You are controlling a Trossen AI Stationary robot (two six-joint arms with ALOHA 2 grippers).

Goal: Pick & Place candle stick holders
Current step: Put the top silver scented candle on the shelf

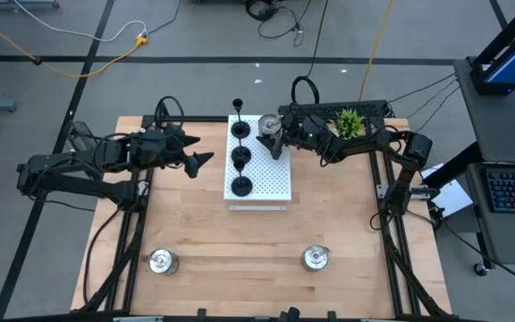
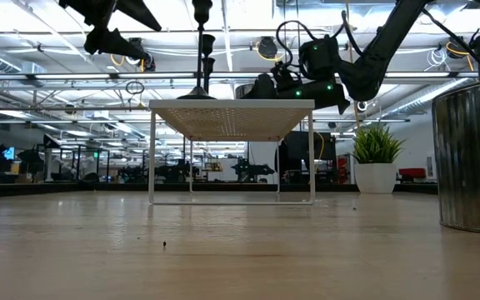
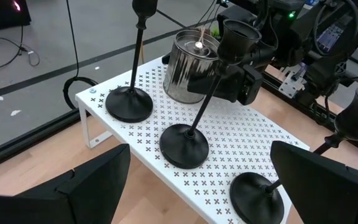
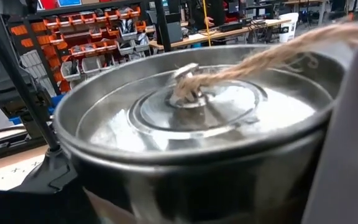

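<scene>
Black holders: you have three (image 1: 240,158) on the white board (image 1: 271,183), frame centre.
Silver holders: one on board (image 1: 269,125); two (image 1: 162,261) at the bottom.
Right gripper (image 1: 274,143): spread around the board's silver one.
Left gripper (image 1: 202,160): wide open, empty.

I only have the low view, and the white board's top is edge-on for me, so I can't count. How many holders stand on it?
Observer: Four. Three black holders stand in a row, with one silver holder beside the rear end of the row.
Operator: Where's the right gripper?
Observer: The right gripper is at that silver holder, over the board.
Operator: Any silver ones elsewhere?
Observer: Two more silver holders stand on the table near its front edge, one left and one right.
Operator: And the left gripper?
Observer: The left gripper hangs open and empty, left of the board.
</scene>
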